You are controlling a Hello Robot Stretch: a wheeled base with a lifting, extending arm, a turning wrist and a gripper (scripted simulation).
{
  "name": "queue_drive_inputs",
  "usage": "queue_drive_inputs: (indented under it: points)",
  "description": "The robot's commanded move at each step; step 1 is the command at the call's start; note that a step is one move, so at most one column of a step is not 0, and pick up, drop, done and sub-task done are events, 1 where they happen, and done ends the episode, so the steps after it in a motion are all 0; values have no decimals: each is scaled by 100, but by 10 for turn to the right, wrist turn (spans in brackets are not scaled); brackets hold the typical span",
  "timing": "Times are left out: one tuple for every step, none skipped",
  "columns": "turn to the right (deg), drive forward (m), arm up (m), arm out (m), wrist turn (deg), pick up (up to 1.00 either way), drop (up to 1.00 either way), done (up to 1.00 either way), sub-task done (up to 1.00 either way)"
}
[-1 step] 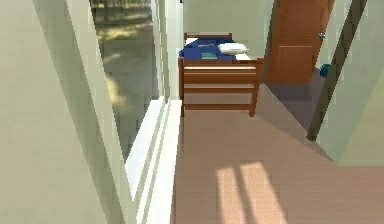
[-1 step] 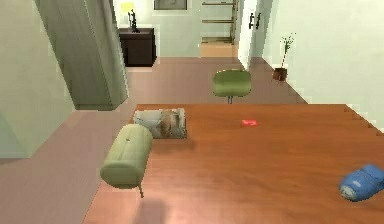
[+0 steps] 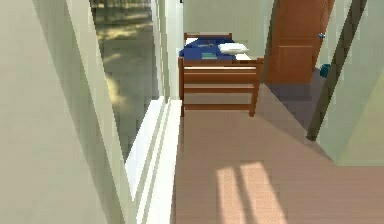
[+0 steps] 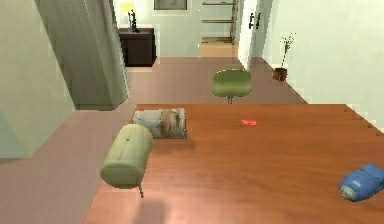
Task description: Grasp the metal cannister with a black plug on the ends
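A tall window [image 3: 130, 70] lines the forward view's left, and sunlight falls on the wooden floor [image 3: 250, 150]. Beyond stand a wooden bed [image 3: 220, 78] and a brown door [image 3: 298, 40]. Green chairs [image 4: 128, 155] stand at the brown surface [image 4: 280, 160].

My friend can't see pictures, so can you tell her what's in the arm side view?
A silvery can lies on its side on a wooden table, with a small red thing and a blue thing also on it. A near green chair and a far green chair stand at the table.

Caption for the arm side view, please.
Canister lies on a wooden table near two green chairs, with a small red thing and a blue thing.
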Motion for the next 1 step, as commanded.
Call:
queue_drive_inputs:
  points:
    - [0, 0, 38, 0, 0, 0, 0, 0, 0]
